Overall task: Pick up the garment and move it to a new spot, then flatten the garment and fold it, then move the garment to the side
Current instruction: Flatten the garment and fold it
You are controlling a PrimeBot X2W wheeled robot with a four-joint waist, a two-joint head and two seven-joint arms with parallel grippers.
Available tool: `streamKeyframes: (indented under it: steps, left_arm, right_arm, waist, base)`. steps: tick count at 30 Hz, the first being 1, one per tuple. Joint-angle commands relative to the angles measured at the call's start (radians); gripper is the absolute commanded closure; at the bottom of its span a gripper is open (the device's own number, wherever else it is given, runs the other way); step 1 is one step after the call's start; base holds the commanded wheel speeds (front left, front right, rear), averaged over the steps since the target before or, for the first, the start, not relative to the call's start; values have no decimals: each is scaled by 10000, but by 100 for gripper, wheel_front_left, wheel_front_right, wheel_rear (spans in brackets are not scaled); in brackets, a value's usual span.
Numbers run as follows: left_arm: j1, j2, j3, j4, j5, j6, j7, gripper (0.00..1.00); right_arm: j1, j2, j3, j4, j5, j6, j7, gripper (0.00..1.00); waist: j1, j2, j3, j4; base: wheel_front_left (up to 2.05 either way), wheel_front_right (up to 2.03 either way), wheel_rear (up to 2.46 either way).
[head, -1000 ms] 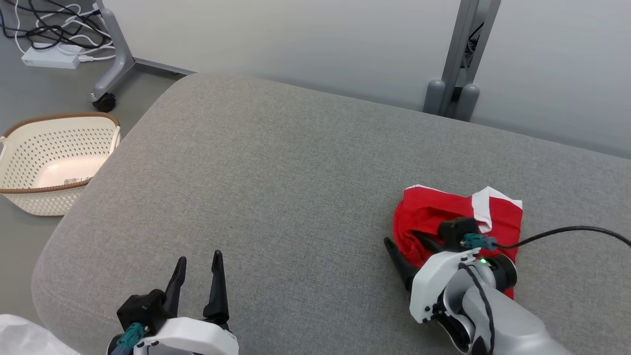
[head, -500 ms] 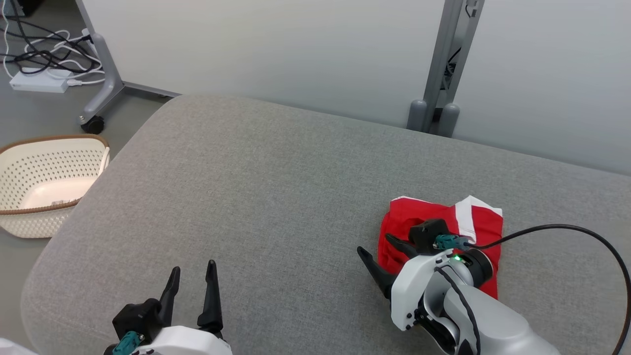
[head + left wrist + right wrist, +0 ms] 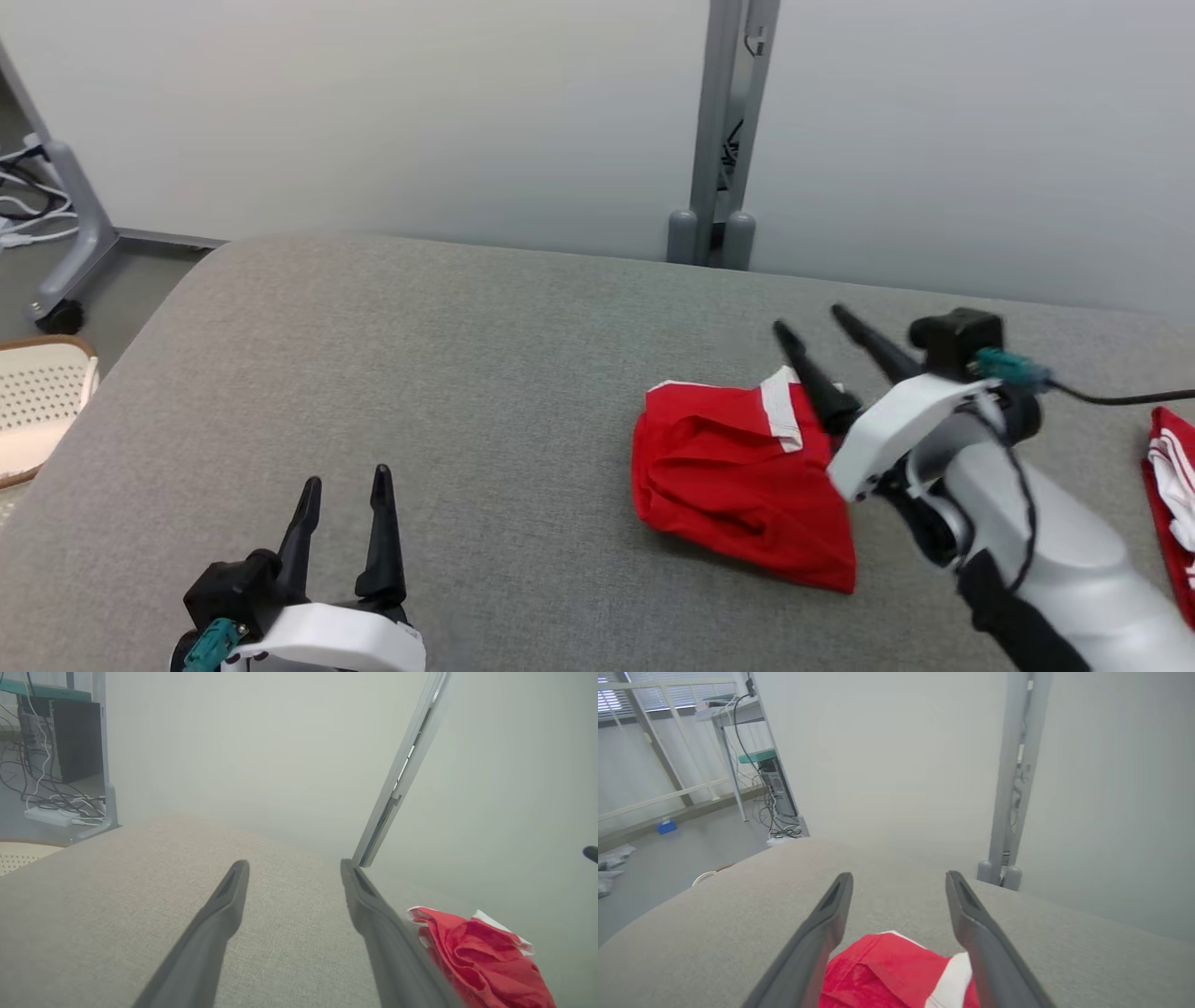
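Note:
The garment (image 3: 738,481) is red with a white band, folded into a rumpled square on the grey cushion (image 3: 448,373), right of centre. It also shows as the red garment (image 3: 481,956) low right in the left wrist view and as red cloth (image 3: 887,975) below the fingers in the right wrist view. My right gripper (image 3: 808,322) is raised above the garment's far right corner, open, with nothing between its fingers. My left gripper (image 3: 345,481) hovers open near the cushion's front left, empty, well apart from the garment.
A second red and white cloth (image 3: 1172,495) lies at the cushion's right edge. A cream perforated basket (image 3: 37,406) sits on the floor at left. A grey post (image 3: 724,131) stands against the wall behind the cushion. Cables (image 3: 23,201) lie on the floor at far left.
The head camera has turned right, shifting the whole picture left. My right gripper has lifted off the garment and now points up and away, leaving the garment lying free.

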Motion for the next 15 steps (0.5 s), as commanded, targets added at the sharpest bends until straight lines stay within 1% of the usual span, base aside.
streamKeyframes:
  steps: [1,3,5,7,10,12,15]
  left_arm:
    - [-117,36,25,-122,3,-64,-27,0]
    - [-141,40,14,-263,-24,-92,-27,0]
    - [-161,36,16,-422,-33,-121,-27,0]
    - [-187,40,29,-609,-31,-240,-27,0]
    - [-90,41,141,-815,8,-307,-29,0]
    - [28,38,193,-909,68,-347,-29,0]
    - [164,43,272,-1012,124,-347,-29,0]
  right_arm:
    - [151,-254,-619,-272,-202,7,-94,0]
    - [636,-574,-1767,-794,-801,7,-82,0]
    - [1212,-743,-2918,-1459,-1658,7,-68,0]
    - [1902,-806,-4073,-2307,-2827,7,-71,0]
    - [3328,-211,-5601,-3390,-3882,7,-72,0]
    - [3991,1,-6436,-4111,-4639,3,-73,0]
    - [5046,653,-7220,-4881,-5227,7,-72,0]
  waist:
    - [0,-1,13,-361]
    - [0,-1,59,-576]
    - [0,-1,102,-766]
    - [0,-1,150,-939]
    - [0,-1,203,-1196]
    - [0,-1,233,-1358]
    - [0,-1,263,-1570]
  base:
    - [0,0,0]
    - [0,0,0]
    - [0,0,0]
    - [0,0,0]
    - [0,0,0]
    - [0,0,0]
    - [0,0,0]
